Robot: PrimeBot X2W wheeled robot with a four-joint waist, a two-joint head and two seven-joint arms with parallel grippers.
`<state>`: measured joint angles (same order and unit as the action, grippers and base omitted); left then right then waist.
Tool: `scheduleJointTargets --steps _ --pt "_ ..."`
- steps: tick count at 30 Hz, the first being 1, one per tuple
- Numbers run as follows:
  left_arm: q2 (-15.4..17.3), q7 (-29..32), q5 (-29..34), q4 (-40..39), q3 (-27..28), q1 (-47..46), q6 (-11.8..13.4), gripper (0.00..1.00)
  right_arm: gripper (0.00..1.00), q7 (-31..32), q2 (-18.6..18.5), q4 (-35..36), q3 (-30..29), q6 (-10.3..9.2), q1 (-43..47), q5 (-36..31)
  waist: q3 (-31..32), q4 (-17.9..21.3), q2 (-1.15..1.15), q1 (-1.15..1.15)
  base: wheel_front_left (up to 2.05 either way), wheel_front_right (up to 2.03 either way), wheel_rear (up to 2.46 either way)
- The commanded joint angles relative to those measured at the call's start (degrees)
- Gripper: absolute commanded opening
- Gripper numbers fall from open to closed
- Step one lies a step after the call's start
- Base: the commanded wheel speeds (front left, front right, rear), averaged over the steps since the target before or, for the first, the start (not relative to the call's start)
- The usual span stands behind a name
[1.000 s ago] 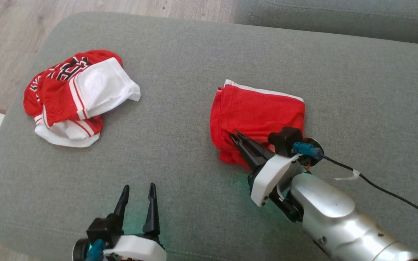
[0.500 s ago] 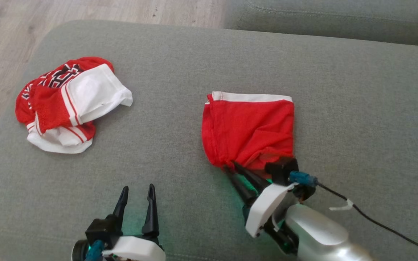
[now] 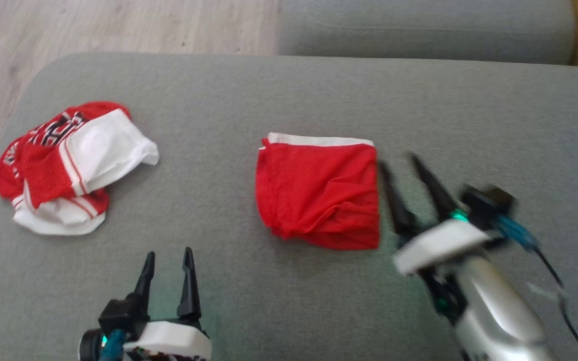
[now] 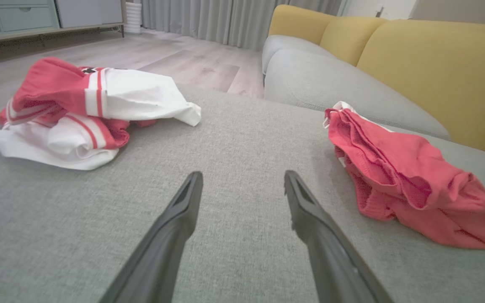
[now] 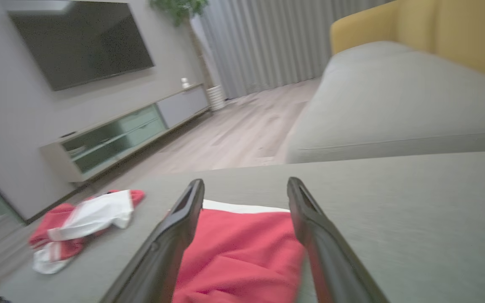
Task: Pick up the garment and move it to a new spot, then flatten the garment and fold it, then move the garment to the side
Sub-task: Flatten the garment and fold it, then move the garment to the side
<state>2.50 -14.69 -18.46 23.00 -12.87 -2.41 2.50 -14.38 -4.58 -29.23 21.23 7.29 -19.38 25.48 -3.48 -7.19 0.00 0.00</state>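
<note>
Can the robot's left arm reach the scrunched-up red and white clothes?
Probably yes. The left gripper has its jaws open, and bare grey cushion lies between it and the red-and-white bundle, ahead to its left.

You had no text that could be read. The jersey [image 3: 76, 165] carried black lettering [image 3: 62, 126] edged in white on its red cloth, but it lay crumpled and blurred, so you could make out no letters.

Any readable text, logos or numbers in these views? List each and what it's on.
Crumpled red-and-white jersey: black-and-white block lettering on its far fold, too creased and blurred to read.
Folded red garment: no print visible.
Nothing else carries legible text.
</note>
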Motion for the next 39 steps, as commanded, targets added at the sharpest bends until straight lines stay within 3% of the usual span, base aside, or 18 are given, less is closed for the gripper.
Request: scheduleJointTargets --steps 1,6,13,20,27,34,39 --pt "0.4 -0.3 0.5 -1.8 2.3 -1.4 0.0 1.0 1.0 -0.6 0.9 2.1 -0.9 0.2 0.5 -1.7 0.9 1.1 0.0 0.0 0.0 0.0 0.0" --pt "0.4 -0.3 2.1 -1.9 4.0 -0.3 -0.4 1.0 1.0 -0.6 1.6 2.3 -11.3 0.2 5.3 -7.9 2.3 3.1 0.0 0.0 0.0 0.0 0.0" --pt "0.4 -0.3 4.9 -2.1 4.8 2.3 -0.7 1.0 1.0 -0.6 1.7 0.6 -15.6 0.2 10.8 -9.8 3.3 5.2 0.0 0.0 0.0 0.0 0.0" --pt "0.4 -0.3 5.0 -2.6 4.3 3.3 -0.5 1.0 1.0 -0.6 1.7 -0.2 -14.4 0.2 13.0 -9.0 2.9 5.7 0.0 0.0 0.0 0.0 0.0" --pt "0.4 -0.3 4.7 -2.4 2.3 1.2 -0.9 1.0 1.0 -0.6 1.7 -4.1 -8.8 0.2 8.1 -6.6 0.5 3.5 0.0 0.0 0.0 0.0 0.0" --pt "0.4 -0.3 3.7 -2.0 -1.3 -1.1 -1.2 1.0 1.0 1.0 1.7 -13.1 -2.0 0.2 -4.3 -3.3 -3.4 -1.8 0.0 0.0 0.0 0.0 0.0" --pt "0.4 -0.3 3.6 -1.8 -2.8 -2.6 -1.2 1.0 1.0 2.2 1.7 -20.9 -1.9 0.2 -10.2 -3.4 -5.6 -5.5 0.0 0.0 0.0 0.0 0.0"
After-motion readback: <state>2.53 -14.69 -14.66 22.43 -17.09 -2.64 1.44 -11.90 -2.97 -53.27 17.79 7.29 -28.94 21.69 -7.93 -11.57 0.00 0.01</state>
